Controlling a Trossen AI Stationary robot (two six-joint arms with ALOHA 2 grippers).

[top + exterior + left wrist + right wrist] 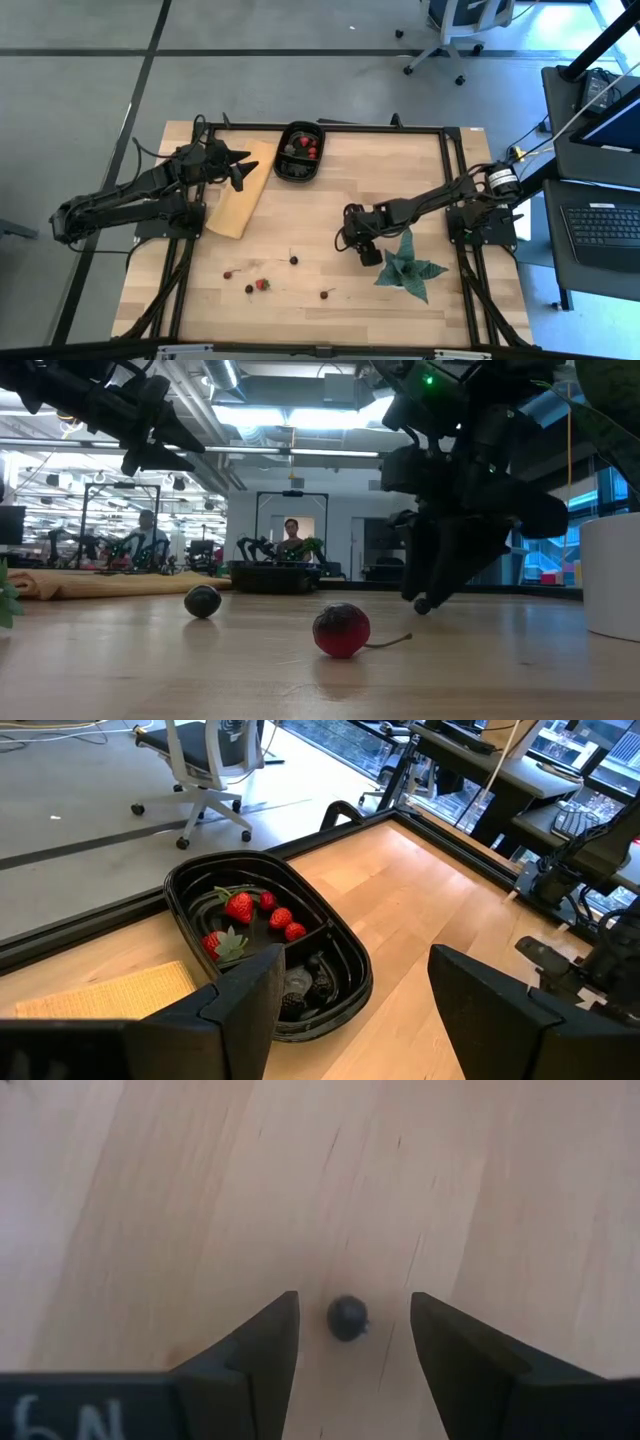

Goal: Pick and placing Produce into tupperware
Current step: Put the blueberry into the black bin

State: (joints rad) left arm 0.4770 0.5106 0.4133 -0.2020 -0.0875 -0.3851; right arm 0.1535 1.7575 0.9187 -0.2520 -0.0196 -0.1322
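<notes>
Right wrist view: we see the right gripper point(350, 1342) straddling a dark berry point(347, 1318), fingers part-way apart with a gap on both sides, so nothing is held.
Where that is: in the high view the right gripper point(364, 247) sits just past the table's centre toward 3 o'clock, right beside the green spiky plant point(408, 266).
How we'd do this step: centre the berry between the pads, go down until the tips nearly meet the wood, then close gently. It's small and round and we reckon it rolls if one finger lands first.
Left gripper: the left gripper point(350, 1010) is spread wide with nothing in it, waiting beside the tupperware point(300, 152), over the tan folded cloth.
Tupperware: black tub at 12 o'clock near the far edge, already holding strawberries point(262, 912) in one compartment and dark berries point(312, 982) in the other.
Loose produce: a strawberry point(262, 284) and a few dark cherries point(293, 260) are scattered around 6 to 7 o'clock, well apart from the tub.
Surface: light wooden table point(340, 205) with a black frame around it, smooth enough for fruit to skid, we'd guess.
Room: grey floor, an office chair point(455, 22) beyond 1 o'clock, a desk with a laptop point(607, 225) at 3 o'clock. The low view shows people point(292, 535) and more arms far back.
</notes>
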